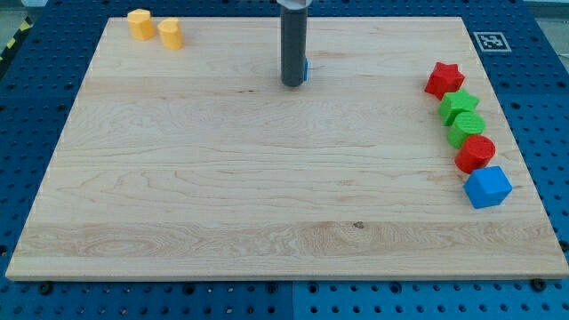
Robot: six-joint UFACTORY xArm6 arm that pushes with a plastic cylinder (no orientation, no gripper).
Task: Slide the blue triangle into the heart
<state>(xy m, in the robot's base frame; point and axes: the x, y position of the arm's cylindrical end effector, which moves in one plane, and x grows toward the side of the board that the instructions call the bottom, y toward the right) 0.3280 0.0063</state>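
My tip rests on the wooden board near the view's top centre. The dark rod hides almost all of the blue triangle; only a thin blue sliver shows at the rod's right edge, touching or very close to the tip. The yellow heart sits at the view's top left, far to the left of my tip, with a second yellow block just to its left.
A column of blocks runs down the view's right edge: a red star, a green star-like block, a green rounded block, a red rounded block and a blue cube. A black-and-white marker lies beyond the top right corner.
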